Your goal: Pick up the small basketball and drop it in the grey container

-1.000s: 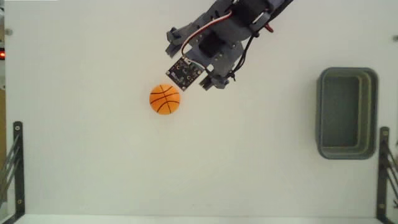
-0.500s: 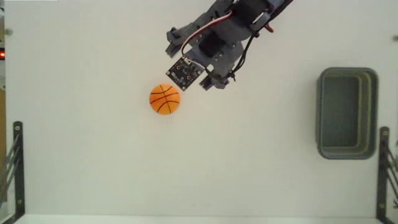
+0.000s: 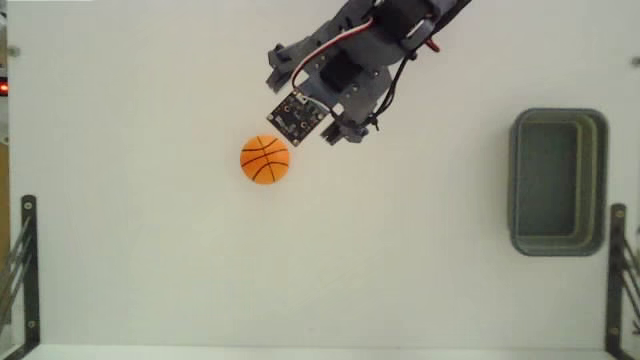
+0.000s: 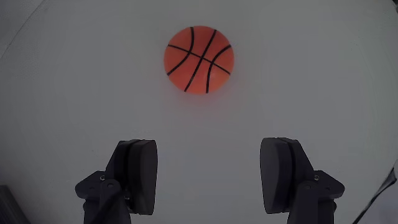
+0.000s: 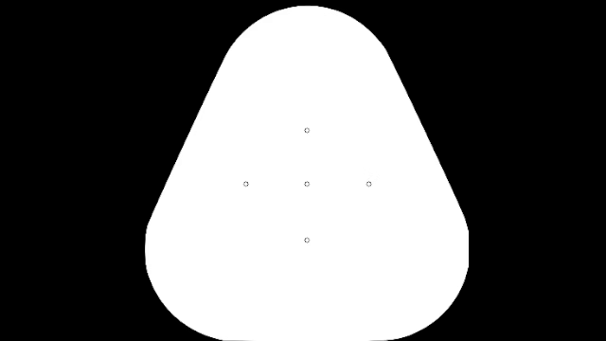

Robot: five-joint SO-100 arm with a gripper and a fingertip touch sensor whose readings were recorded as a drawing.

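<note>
With our gripper (image 4: 209, 171) spread wide and empty, we should advance until the small basketball (image 4: 199, 59), near the table's (image 3: 150, 280) middle, sits centred between the fingers before closing.

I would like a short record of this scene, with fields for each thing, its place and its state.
ball: orange basketball, on the white table, left of centre in the fixed view
tub: grey, at the right edge, looks empty
gripper, jaws open, holding nothing
ball to gripper: ball ahead of the jaws in the wrist view, apart, not touching
ball to tub: far apart, ball not in tub
</note>
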